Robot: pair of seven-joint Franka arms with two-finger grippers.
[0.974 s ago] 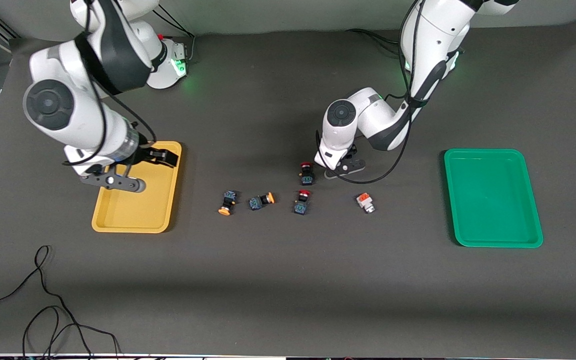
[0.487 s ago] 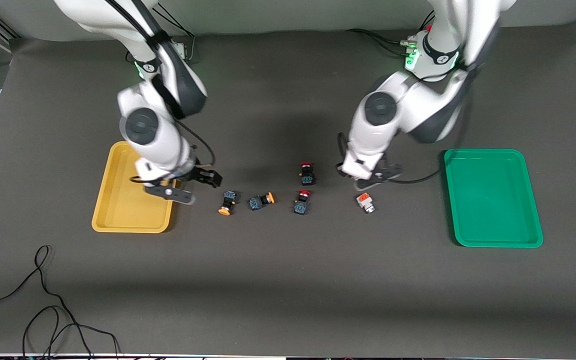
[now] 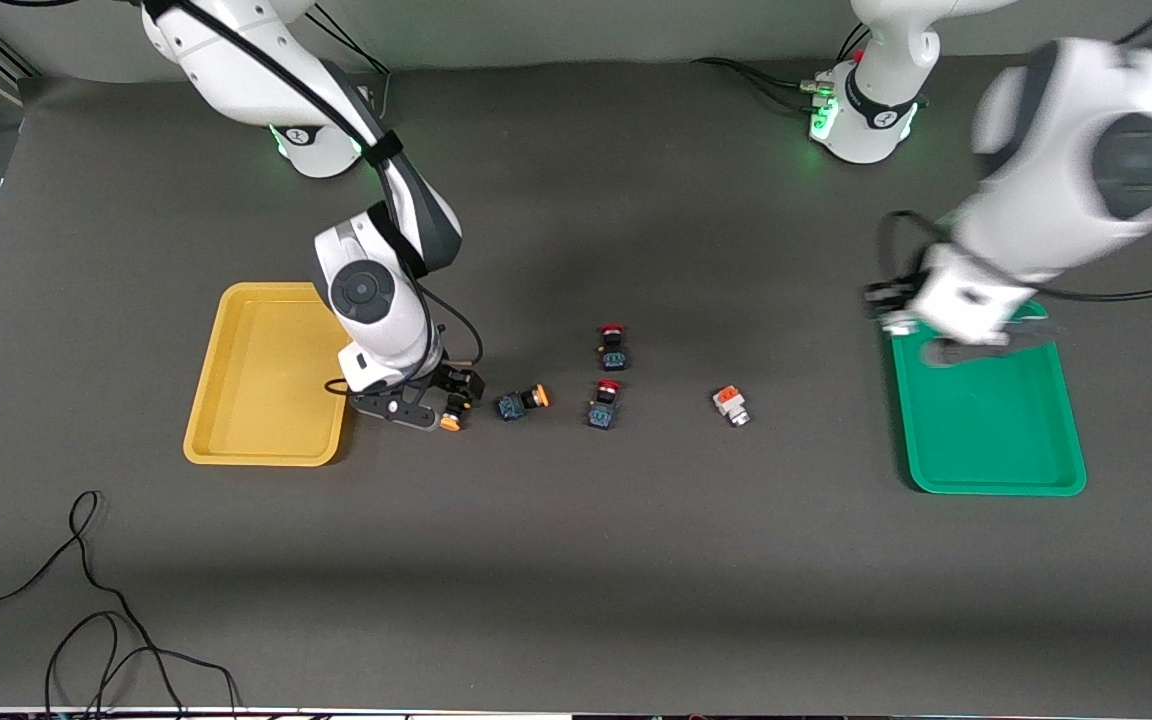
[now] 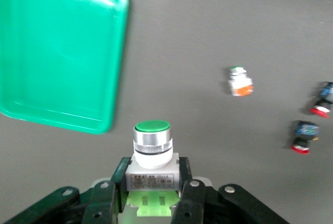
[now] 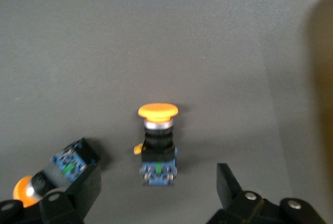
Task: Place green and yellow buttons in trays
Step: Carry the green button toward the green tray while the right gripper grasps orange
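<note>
Two yellow-capped buttons are seen lying on the dark matte table, one framed between the wide-spread fingers of the right gripper beside the yellow tray, its cap turned toward the front camera. A round, green-capped, silver-collared button is held clamped in the left gripper beside the glossy green tray.

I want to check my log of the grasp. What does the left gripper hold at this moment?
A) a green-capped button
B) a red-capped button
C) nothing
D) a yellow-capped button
A: in the left wrist view, the left gripper is closed on the white body of a green-capped button, close to the green tray.
</note>
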